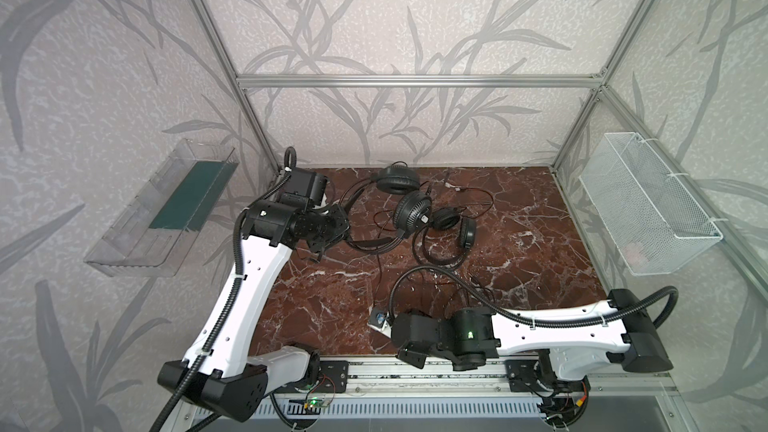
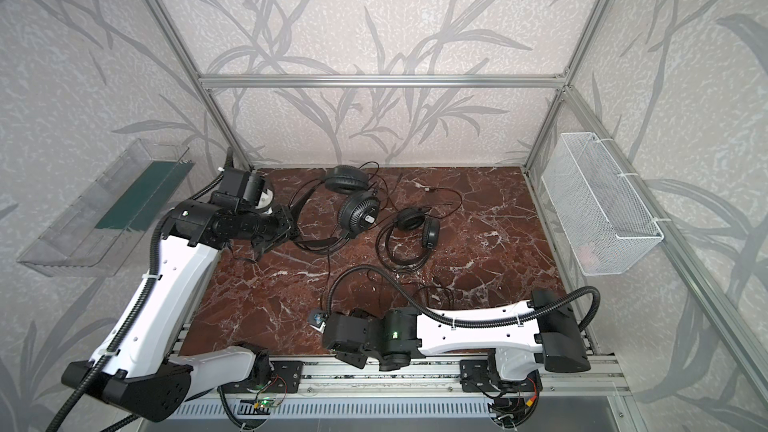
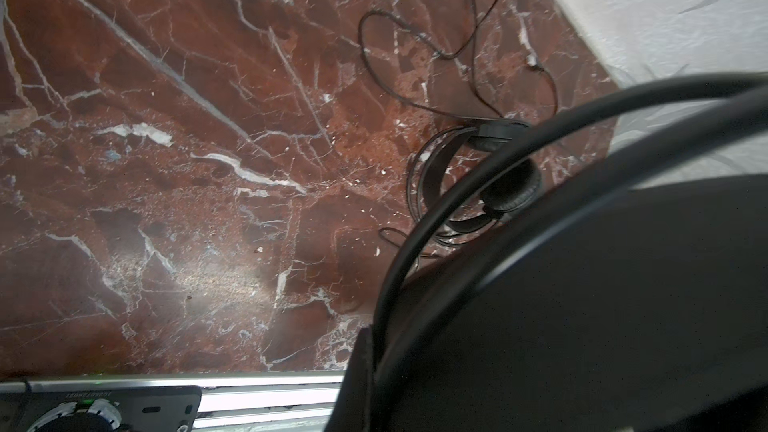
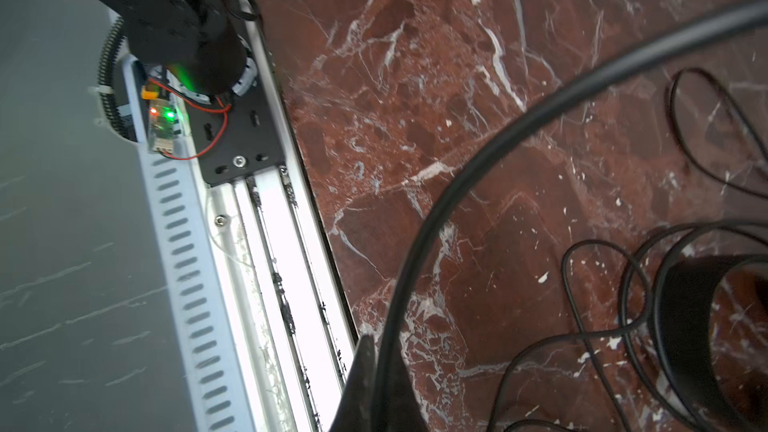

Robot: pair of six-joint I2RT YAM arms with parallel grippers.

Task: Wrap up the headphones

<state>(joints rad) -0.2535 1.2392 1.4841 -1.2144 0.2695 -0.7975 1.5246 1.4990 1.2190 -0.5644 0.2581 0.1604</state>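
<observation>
Two black headphones show in both top views, the smaller on the red marble table (image 1: pixel 523 243), the larger held above it. The larger headphones (image 1: pixel 411 209) are at the back centre, and their thin headband (image 1: pixel 368 245) curves toward my left gripper (image 1: pixel 319 248). The smaller headphones (image 1: pixel 455 226) lie just right of them and also show in the left wrist view (image 3: pixel 498 189). Thin cables (image 1: pixel 478 201) loop loosely around both. My left gripper (image 3: pixel 362 367) is shut on the larger headband, holding it; a blurred black shape hides where it grips. My right gripper (image 4: pixel 368 371) is shut and holds nothing, low over the table's front edge (image 1: pixel 409 358).
A clear plastic bin (image 1: pixel 158 218) hangs on the left wall and a white wire basket (image 1: pixel 648 209) on the right wall. An aluminium rail (image 1: pixel 415 380) runs along the front. A thin cable (image 1: pixel 380 276) trails forward toward the right arm, whose ribbed hose (image 1: pixel 399 284) loops above the table.
</observation>
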